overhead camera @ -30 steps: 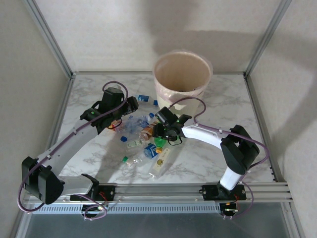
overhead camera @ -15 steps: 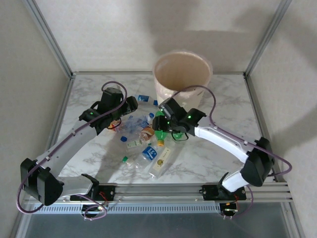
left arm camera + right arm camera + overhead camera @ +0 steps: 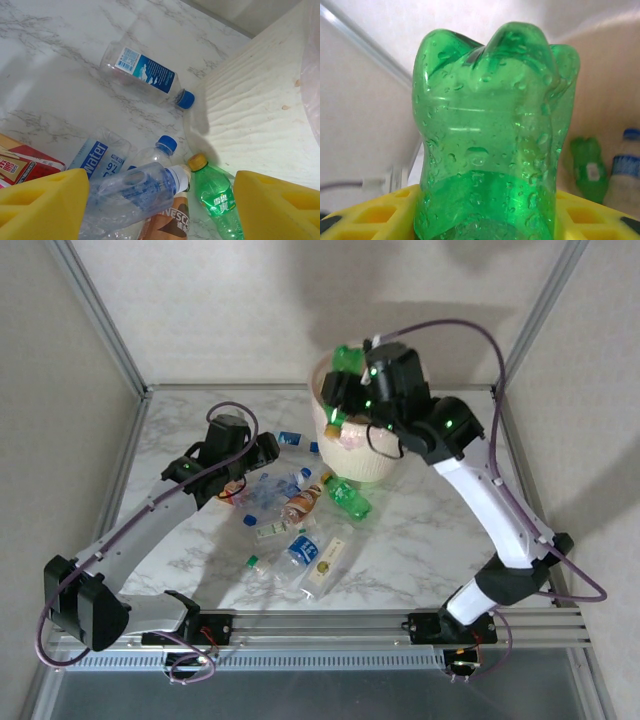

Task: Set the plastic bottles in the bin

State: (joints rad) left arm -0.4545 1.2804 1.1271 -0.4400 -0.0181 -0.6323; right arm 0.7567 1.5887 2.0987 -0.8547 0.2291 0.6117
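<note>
Tabletop: white marble-patterned tabletop point(image 3: 420, 540); it carries the bin and the loose bottles
Bin: round cream-beige tapered bin with a pinkish liner point(image 3: 385, 468); stands at the far side; a green bottle point(image 3: 587, 170) and a clear blue-capped bottle point(image 3: 625, 167) lie inside
Right fingers: yellow right fingers point(image 3: 372, 380) clenched on a green plastic bottle point(image 3: 348, 360); raised over the bin's mouth
Left fingers: yellow left fingers point(image 3: 42, 200) spread wide, grasping nothing; above the pile, just beside the bin's wall
Pile: small clear and green plastic bottles point(image 3: 290, 515) lying left of the bin
Single bottles: green orange-capped bottle point(image 3: 348, 498) lying near the bin's foot; clear blue-labelled bottle point(image 3: 145, 72) on its side, cap toward the bin
</note>
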